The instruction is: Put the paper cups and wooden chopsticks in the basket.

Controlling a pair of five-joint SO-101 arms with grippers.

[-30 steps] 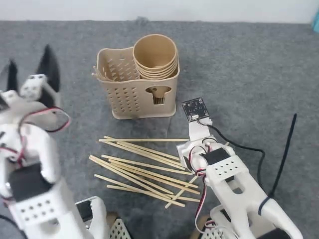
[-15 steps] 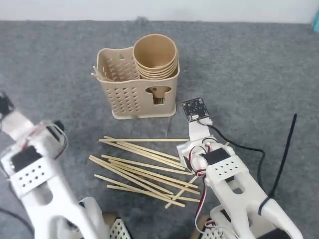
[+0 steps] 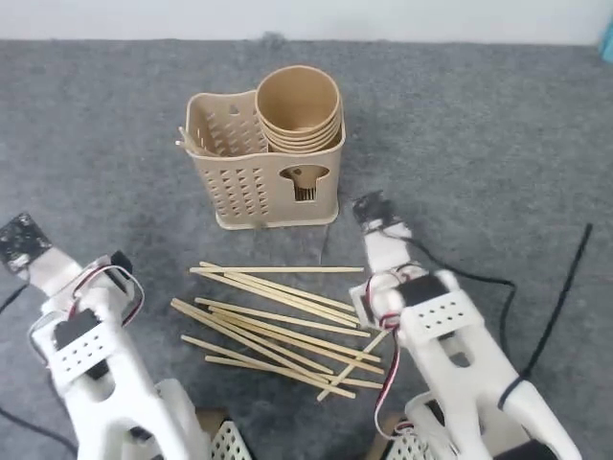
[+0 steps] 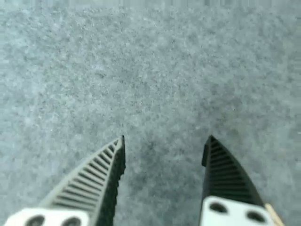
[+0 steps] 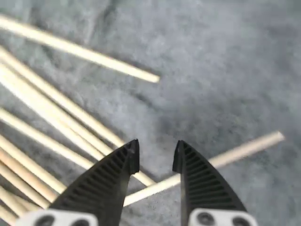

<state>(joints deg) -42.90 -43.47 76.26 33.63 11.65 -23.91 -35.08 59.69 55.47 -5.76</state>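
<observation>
The 2 white arms (image 3: 450, 331) carry red and black wires (image 3: 381, 305) and black ribbed pincer fingers (image 4: 106, 181).

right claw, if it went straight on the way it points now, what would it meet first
Probably the slanted chopstick crossing beneath the right claw, then the grey mat; depth is unclear.

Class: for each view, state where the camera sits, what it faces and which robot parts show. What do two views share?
High view: fixed overhead, looking down on basket, cups, chopsticks, left arm, right arm.
Left wrist view: on the left wrist, facing grey mat past the open left gripper.
Right wrist view: on the right wrist, facing chopsticks past the open right gripper.
Shared: the chopsticks, in high and right wrist views.
</observation>
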